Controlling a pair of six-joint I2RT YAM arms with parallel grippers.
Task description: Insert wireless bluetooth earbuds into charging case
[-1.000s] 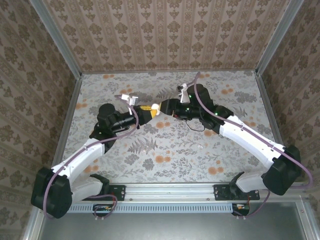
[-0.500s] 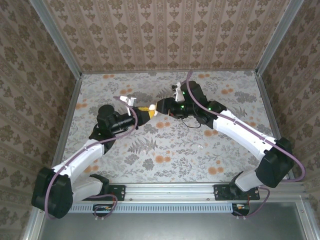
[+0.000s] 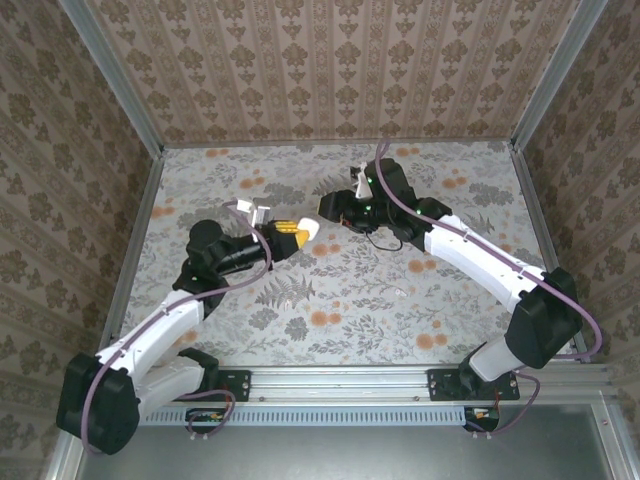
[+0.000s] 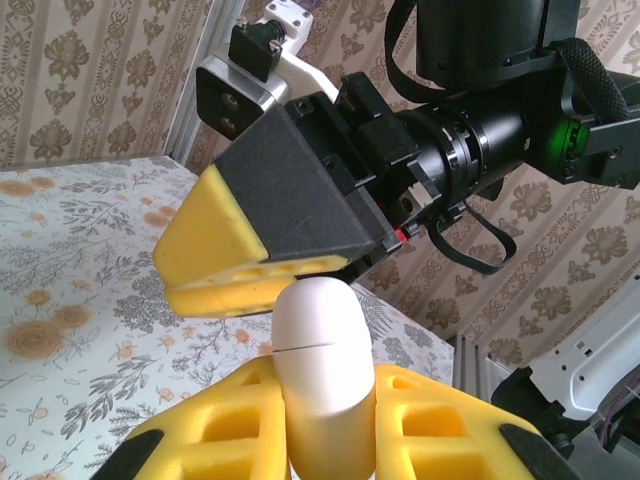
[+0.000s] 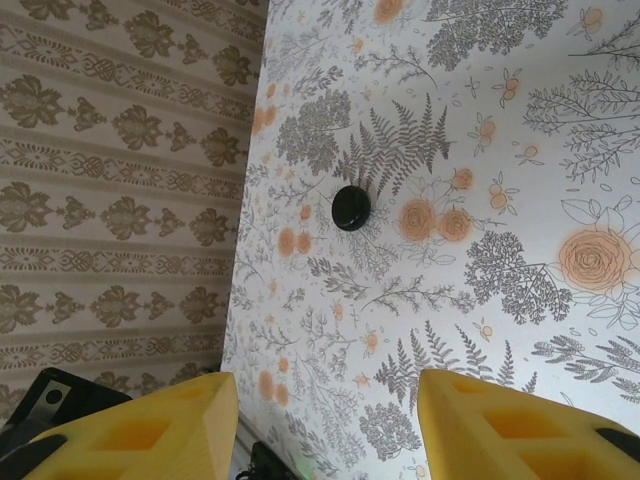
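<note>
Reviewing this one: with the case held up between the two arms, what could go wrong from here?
1. The left gripper pinches only the lower part of the closed charging case. The right gripper sits right beside its lid, so a nudge could knock it loose.
2. A black earbud lies on the table near the wall; so small a pick may slip.

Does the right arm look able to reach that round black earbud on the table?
Probably yes: the right pincer is open and empty, and the earbud lies on bare table before it.
</note>
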